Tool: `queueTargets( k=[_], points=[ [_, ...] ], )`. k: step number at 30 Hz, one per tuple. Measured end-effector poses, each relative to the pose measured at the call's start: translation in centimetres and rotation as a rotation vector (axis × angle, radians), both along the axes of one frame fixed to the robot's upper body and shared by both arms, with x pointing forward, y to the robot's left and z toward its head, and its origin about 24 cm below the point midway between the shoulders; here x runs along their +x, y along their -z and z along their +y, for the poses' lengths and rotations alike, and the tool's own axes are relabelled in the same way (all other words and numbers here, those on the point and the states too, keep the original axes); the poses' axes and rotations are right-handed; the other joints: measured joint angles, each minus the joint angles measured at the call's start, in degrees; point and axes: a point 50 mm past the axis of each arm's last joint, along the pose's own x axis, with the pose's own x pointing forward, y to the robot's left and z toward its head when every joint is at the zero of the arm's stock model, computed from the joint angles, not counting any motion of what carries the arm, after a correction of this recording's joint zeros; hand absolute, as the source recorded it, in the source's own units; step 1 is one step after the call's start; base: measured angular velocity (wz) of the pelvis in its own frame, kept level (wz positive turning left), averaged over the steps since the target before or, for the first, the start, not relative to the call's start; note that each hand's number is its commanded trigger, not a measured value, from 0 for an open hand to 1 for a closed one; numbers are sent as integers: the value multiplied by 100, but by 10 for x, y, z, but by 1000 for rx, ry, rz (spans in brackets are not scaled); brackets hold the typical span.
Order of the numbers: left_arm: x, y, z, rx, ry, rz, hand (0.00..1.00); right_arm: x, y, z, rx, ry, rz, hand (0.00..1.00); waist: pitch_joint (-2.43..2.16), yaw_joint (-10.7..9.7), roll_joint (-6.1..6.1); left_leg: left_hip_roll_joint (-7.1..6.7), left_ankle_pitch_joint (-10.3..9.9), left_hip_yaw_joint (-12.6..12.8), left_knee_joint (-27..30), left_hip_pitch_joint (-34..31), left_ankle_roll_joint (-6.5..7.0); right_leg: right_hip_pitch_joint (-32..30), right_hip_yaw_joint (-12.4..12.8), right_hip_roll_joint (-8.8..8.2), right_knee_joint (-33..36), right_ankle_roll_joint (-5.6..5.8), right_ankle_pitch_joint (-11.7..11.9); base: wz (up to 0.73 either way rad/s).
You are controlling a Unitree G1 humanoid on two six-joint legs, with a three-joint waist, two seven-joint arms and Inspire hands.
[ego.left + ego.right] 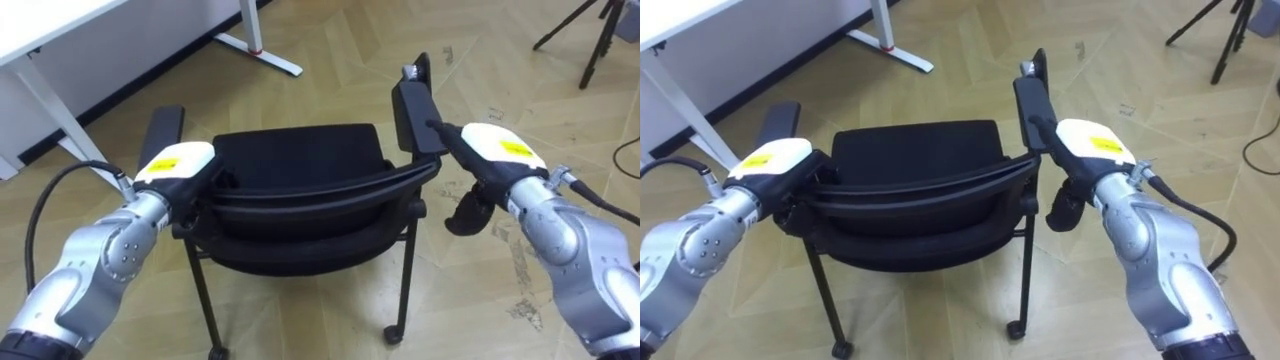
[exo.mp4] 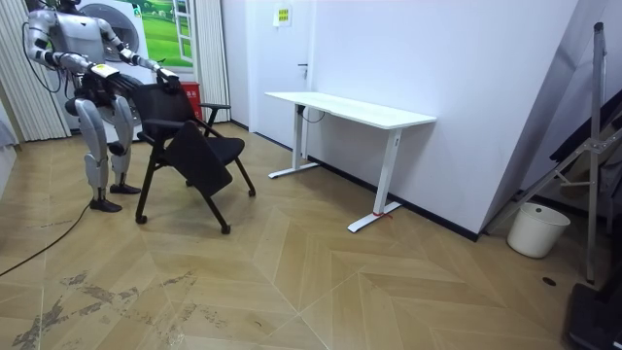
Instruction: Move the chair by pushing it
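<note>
Parquet floor [image 1: 335, 40] bears chair [image 1: 300, 155]; left hand [image 1: 178, 162], right hand [image 1: 495, 148] at backrest [image 1: 320, 192], grip unclear.

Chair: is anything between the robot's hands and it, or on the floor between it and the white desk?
Nothing visible. The left hand and the right hand are at the two ends of the backrest of the chair, and in the room view no object stands on the floor between the chair and the white desk.

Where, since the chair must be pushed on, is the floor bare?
Bare floor runs between the chair and the desk, and across the room view's foreground. It is crowded around the desk's legs and by the bucket on that view's right.
</note>
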Motion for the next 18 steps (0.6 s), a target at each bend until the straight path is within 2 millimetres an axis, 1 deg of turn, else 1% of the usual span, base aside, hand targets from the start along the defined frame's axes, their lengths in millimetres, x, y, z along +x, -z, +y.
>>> queueTargets(
  k=[5, 9, 13, 18],
  points=[
    [3, -2, -3, -1, 19, -9, 100, -1, -1, 3, -2, -27, 32, 0, 15, 86, -22, -8, -1, 1, -5, 1, -1, -4, -2, 4, -12, -1, 1, 0],
    [4, -3, -5, -4, 35, -22, 100, -2, 0, 4, -36, -37, 52, 0, 19, 118, -28, -9, -1, 1, -4, -2, -2, -18, -15, 4, -23, -1, 1, 0],
    [3, -3, -7, -7, 47, -37, 100, -3, 4, 10, -82, -62, 61, 0, 22, 175, -34, -10, -1, 0, -5, -7, -2, -18, -20, 4, -29, -1, 1, 0],
    [3, -2, -7, -9, 54, -46, 100, -3, 4, 12, -85, -84, 64, 0, 23, 212, -36, -11, -1, 1, -34, -4, -2, -18, -20, 5, -26, -1, 1, 0]
  ],
)
